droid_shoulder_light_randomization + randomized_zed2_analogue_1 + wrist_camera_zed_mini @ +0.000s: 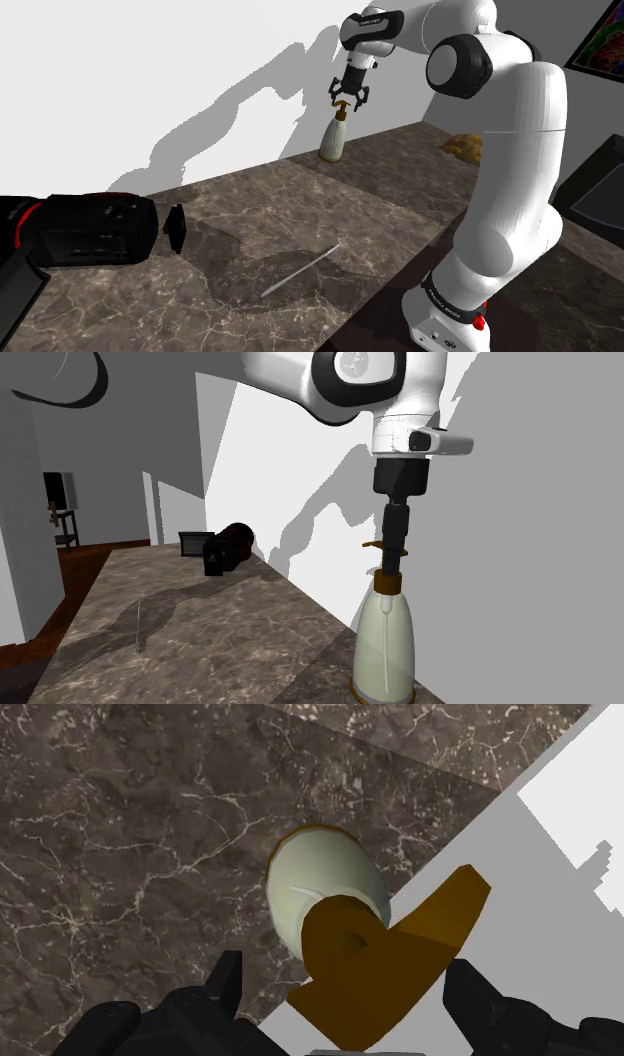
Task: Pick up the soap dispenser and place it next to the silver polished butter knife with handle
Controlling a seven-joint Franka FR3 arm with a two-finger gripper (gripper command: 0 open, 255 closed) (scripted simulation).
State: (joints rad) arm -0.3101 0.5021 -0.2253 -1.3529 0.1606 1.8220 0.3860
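A cream soap dispenser [334, 137] with a brown pump head stands upright at the back of the dark marble counter [250, 205], close to the white wall. My gripper [347, 99] hangs straight above it, open, its fingers level with the pump. In the wrist view the pump head [390, 954] lies between the two fingertips [226, 983], which stand apart from it, with the bottle body [318, 889] beneath. From the second exterior view the gripper [393, 552] sits just over the dispenser [383, 644]. The thin silver butter knife [300, 270] lies flat near the counter's front edge, well away from the bottle.
A black boxy appliance [90, 232] lies at the shoulder view's left end of the counter. A small brown lump [462, 148] sits at the far right by the arm. The knife [136, 624] has open marble around it. The counter edge drops off toward the stand.
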